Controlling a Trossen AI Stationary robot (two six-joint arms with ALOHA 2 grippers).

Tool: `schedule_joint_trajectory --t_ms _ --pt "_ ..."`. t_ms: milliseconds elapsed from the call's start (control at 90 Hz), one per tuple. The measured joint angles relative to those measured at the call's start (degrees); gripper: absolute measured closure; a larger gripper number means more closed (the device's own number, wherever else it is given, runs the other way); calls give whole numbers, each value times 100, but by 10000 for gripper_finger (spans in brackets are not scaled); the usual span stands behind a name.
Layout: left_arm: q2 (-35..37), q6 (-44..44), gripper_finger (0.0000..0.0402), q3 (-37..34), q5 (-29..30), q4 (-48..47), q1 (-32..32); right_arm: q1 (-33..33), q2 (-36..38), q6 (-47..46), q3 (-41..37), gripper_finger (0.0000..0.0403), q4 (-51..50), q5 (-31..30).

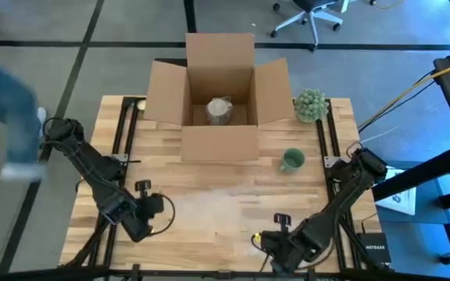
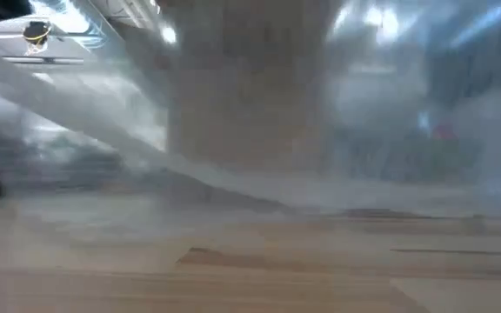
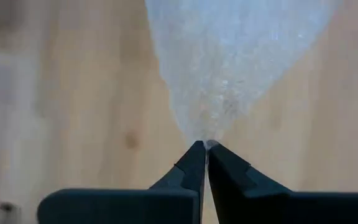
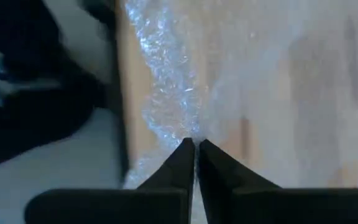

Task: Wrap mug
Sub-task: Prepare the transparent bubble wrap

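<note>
Two grippers are pinching one bubble wrap sheet between them: the left gripper is clamping its near corner, the right gripper its edge, with the green mug sitting beyond the right gripper

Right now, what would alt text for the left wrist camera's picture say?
The left tool, its two dark fingers pinched shut, grips the gathered corner of a clear bubble wrap sheet, which fans out over the light wooden table.
</note>
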State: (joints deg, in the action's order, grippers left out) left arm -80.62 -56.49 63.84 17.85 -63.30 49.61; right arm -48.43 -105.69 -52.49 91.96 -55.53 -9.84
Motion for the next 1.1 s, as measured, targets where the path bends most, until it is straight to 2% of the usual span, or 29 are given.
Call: schedule_joint_trajectory --t_ms 144,322,478,589,656,756,933,1100 --pt "0 -619 402 534 -178 -49 507 -317 4 -11 724 403 54 -651" --pt "5 -785 402 1310 -43 -205 834 -581 9 92 1376 403 97 -1324" --pt "5 -822 402 1794 819 -1185 838 -708 13 -25 1572 403 -455 -2010" --pt "18 -1135 402 1943 1596 -2042 791 -753 64 -876 1563 403 -1627 -2328" --pt "18 -1434 402 1863 1679 -2403 613 -745 86 -1612 1389 403 -2377 -2396" --pt "19 -1480 402 1498 1457 -2430 257 -636 72 -2306 835 403 -2900 -2090" --pt "14 -1252 402 507 1361 -2040 -431 -180 72 -2493 -379 403 -2692 -1422" --pt "11 -1088 402 -295 907 -1974 -853 289 70 -2487 -1284 402 -2069 -1137"
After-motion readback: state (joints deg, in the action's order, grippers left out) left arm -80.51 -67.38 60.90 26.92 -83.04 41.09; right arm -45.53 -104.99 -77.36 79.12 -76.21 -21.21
